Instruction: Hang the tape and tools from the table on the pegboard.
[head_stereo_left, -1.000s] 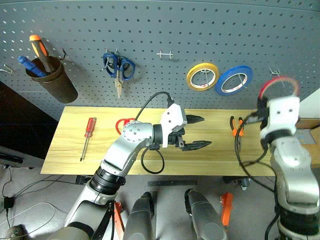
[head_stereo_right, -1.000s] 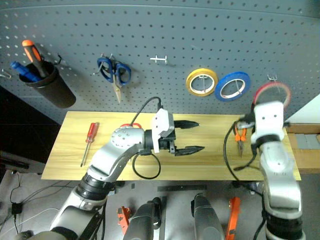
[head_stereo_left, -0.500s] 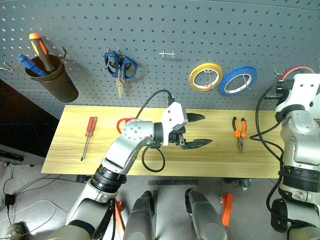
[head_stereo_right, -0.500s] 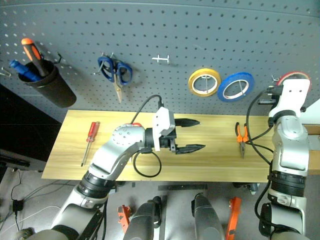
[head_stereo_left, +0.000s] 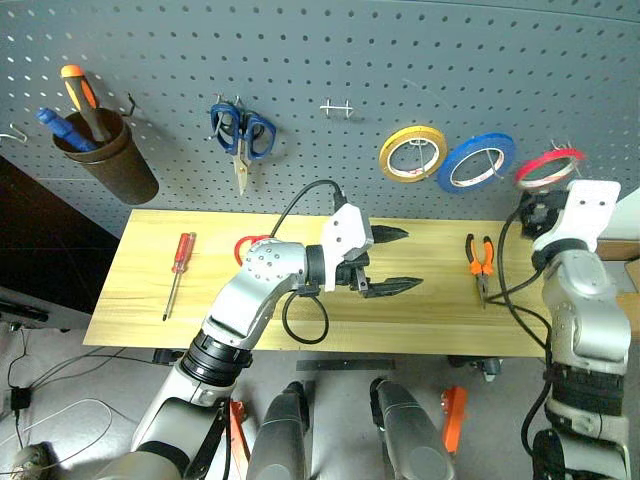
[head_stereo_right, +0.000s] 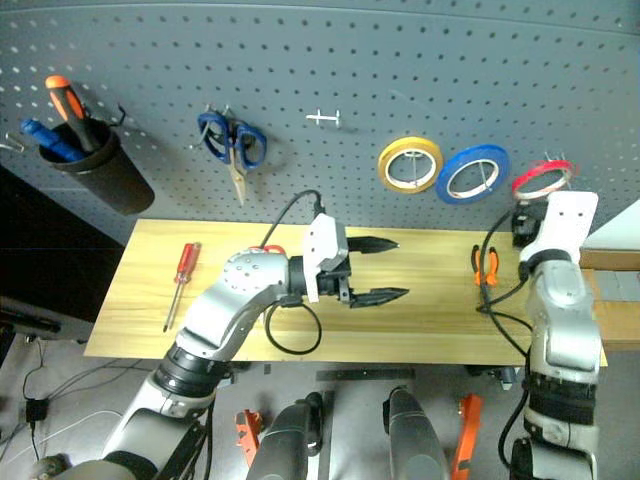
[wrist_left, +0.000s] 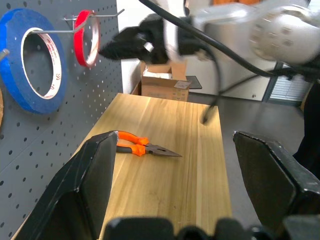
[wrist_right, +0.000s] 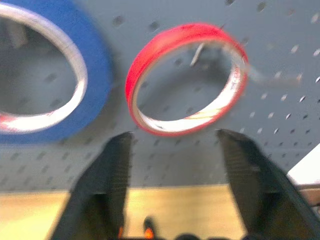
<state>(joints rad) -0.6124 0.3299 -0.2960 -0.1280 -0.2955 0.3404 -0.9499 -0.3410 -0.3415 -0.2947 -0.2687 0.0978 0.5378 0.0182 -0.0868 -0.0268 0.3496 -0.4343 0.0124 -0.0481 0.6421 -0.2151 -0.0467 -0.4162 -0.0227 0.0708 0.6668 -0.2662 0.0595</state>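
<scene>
While the red tape (wrist_right: 186, 80) hangs on a metal hook (wrist_left: 95, 17) at the right end of the pegboard (head_stereo_left: 330, 60), just beside the blue ring (head_stereo_left: 475, 162), the right hand (wrist_right: 175, 187) sits just below it with its two fingers spread apart and nothing between them. Its fingers are off the tape. The left hand (head_stereo_left: 395, 262) hovers over the middle of the tabletop (head_stereo_left: 420, 315), pointing right, fingers apart and empty. On the tabletop lie the orange-handled pliers (head_stereo_left: 478, 262) near the right end, the red-handled screwdriver (head_stereo_left: 177, 270) near the left end, and red scissor handles (head_stereo_left: 245, 247) partly hidden behind the left arm. A yellow ring (head_stereo_left: 411, 152) and blue-handled scissors (head_stereo_left: 238, 135) hang on the pegboard.
</scene>
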